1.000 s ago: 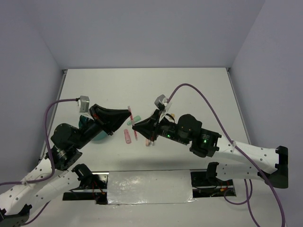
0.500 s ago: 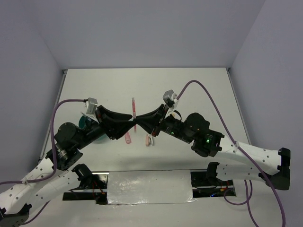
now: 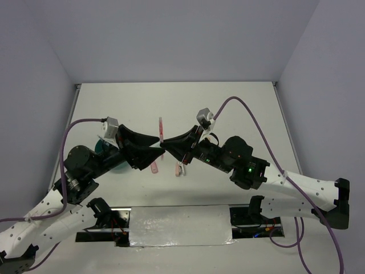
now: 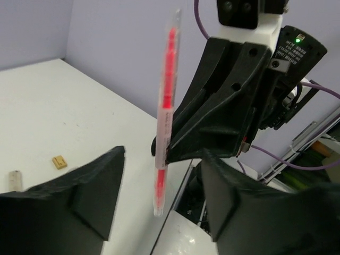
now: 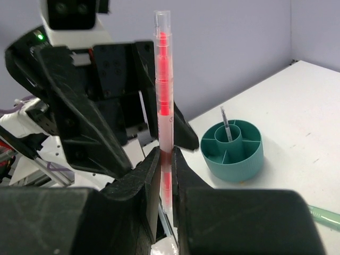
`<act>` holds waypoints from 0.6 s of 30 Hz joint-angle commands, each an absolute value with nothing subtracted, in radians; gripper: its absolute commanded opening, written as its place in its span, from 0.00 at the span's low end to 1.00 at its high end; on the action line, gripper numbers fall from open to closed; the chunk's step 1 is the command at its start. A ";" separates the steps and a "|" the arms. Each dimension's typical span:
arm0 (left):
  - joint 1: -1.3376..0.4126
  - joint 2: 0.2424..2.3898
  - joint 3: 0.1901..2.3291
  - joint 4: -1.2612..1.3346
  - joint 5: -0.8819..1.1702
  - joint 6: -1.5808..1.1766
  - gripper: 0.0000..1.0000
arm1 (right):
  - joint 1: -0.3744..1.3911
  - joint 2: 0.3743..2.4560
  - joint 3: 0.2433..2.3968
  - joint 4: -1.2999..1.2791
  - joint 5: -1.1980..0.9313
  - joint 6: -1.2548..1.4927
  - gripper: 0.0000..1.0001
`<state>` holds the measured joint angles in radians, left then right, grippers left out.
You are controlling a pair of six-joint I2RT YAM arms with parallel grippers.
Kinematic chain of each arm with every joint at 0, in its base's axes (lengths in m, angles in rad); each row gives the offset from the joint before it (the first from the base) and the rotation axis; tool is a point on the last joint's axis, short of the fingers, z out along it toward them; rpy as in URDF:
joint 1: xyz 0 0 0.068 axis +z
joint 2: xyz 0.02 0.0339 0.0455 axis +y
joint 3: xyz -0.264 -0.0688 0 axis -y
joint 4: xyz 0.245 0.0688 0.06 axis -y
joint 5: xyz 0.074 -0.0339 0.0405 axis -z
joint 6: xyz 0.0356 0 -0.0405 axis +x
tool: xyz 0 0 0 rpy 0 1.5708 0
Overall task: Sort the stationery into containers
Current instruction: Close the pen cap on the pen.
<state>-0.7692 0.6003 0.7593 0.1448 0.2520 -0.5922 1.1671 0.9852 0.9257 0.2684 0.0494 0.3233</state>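
Seemingly upright, pen [image 5: 163,79] inside right gripper [image 5: 164,152]

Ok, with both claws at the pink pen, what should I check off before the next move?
1. Grip: the right claw is shut on the thin pink pen, which stands upright: ok.
2. Receiver: the left claw is open, its fingers either side of the pen and not touching it: ok.
3. Depth: the pen sits far enough between the left fingers for a closing grip: cannot tell.
4. Target: the teal organizer is upright with free compartments: ok. Only a thin pale grey pen stands inside.
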 commanded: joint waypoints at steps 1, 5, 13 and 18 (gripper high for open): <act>-0.772 0.604 0.851 0.152 0.242 -0.522 0.74 | 1.169 0.988 0.939 0.296 0.052 0.325 0.00; -0.772 0.626 0.880 0.141 0.216 -0.503 0.80 | 1.169 0.982 0.920 0.295 0.029 0.327 0.00; -0.772 0.670 0.879 0.179 0.219 -0.509 0.65 | 1.169 0.963 0.916 0.275 -0.021 0.321 0.00; -0.772 0.681 0.882 0.189 0.213 -0.509 0.59 | 1.177 0.968 0.913 0.265 -0.055 0.313 0.00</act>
<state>-0.7692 0.6876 0.8619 0.1303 0.2203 -0.5243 1.1675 0.9855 0.9226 0.2550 -0.0208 0.3237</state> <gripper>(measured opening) 0.592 0.160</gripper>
